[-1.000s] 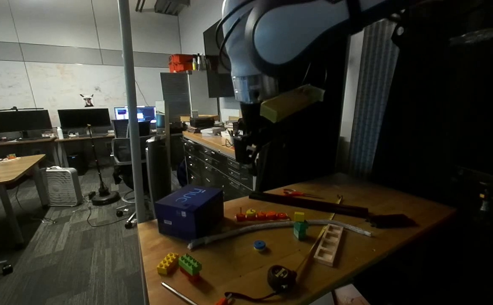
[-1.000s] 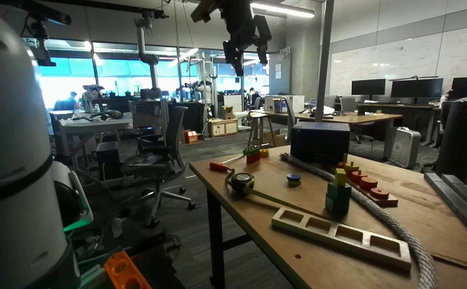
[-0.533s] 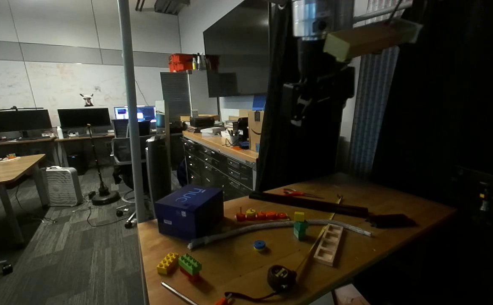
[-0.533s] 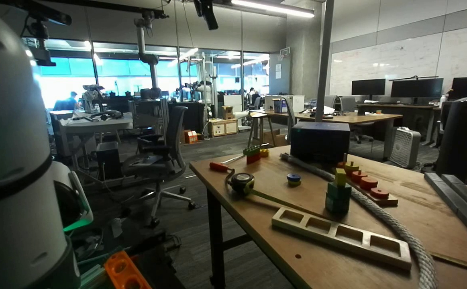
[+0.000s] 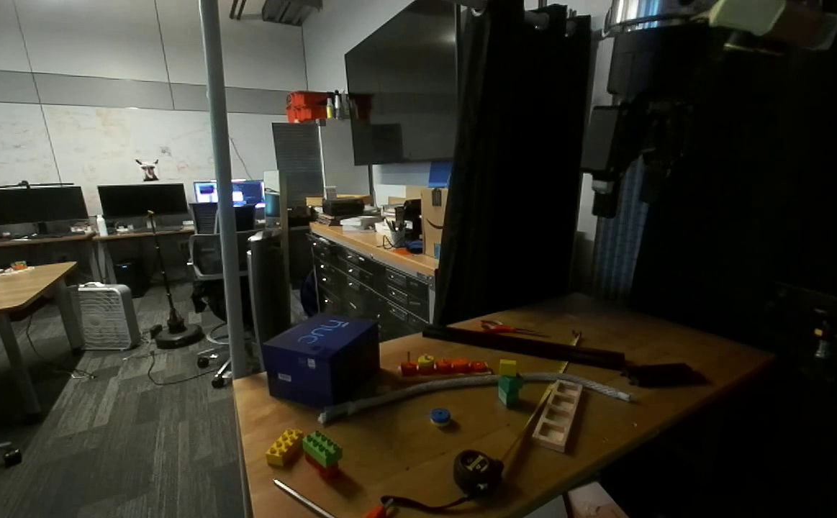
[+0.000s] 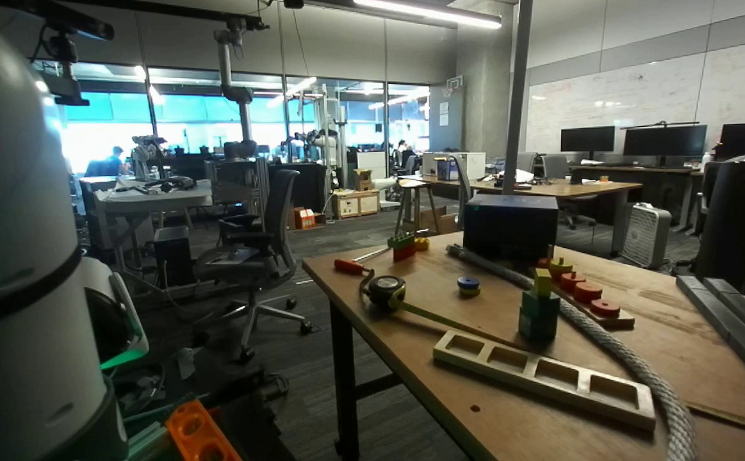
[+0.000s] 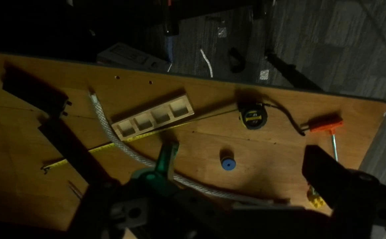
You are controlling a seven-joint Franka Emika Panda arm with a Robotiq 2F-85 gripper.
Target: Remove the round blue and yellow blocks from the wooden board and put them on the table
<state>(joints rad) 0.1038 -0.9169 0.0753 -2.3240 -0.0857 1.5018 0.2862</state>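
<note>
The round blue block [image 5: 440, 414] [image 6: 468, 282] lies on the round yellow block [image 6: 469, 292] on the brown table [image 5: 382, 450]. In the wrist view only the blue block [image 7: 228, 163] shows clearly, between and below my fingers. The wooden board [image 5: 546, 437] [image 6: 539, 382] [image 7: 153, 114] is light tan with several bare square recesses, and the round blocks are apart from it. My gripper [image 5: 627, 196] [image 7: 241, 152] is open and empty, high above the table toward the right in an exterior view. The other exterior view does not show it.
A green block tower [image 6: 539, 314] with a yellow top stands between board and round blocks. Around lie a rope [image 5: 418, 390], tape measure [image 5: 478, 471], peg base with red and yellow discs [image 6: 588, 292], dark blue box [image 5: 321, 360], toy bricks [image 5: 322, 450] and black bars [image 5: 526, 347].
My gripper has moved up and to the right in an exterior view, staying open, and has left the picture in the other exterior view. The things on the table have not moved.
</note>
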